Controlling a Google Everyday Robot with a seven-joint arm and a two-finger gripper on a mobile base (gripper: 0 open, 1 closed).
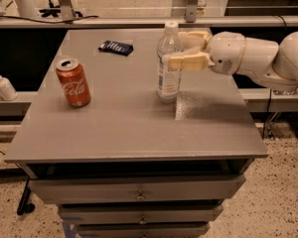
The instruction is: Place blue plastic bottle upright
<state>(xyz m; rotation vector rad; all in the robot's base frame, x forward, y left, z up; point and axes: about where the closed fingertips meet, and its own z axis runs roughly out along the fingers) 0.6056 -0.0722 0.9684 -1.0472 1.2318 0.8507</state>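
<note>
A blue plastic bottle (167, 81) stands upright near the middle of a grey table (139, 133), its base apparently resting on the surface and its white cap (172, 26) pointing straight up. The robot's gripper (175, 47) reaches in level from the side away from the can. It is closed around the bottle's upper body just under the shoulder, with one cream finger (186, 62) crossing in front of the clear plastic and the other passing behind it. A red Coca-Cola can (73, 83) stands well apart toward the table's other edge, a dark blue packet (116, 47) lies near the back, and a small white pump bottle (2, 85) sits on a ledge beyond the table. The bottle looks light and thin-walled, so it would probably dent under a hard squeeze, and its smooth sides and printed label give the fingers little friction. How much liquid it contains cannot be made out. Being tall on a narrow base, it would likely tip at a slight sideways nudge. The stiffer band near the shoulder, where the gripper now holds it, seems the soundest place to grip. Opening the fingers evenly should leave the bottle standing.
</note>
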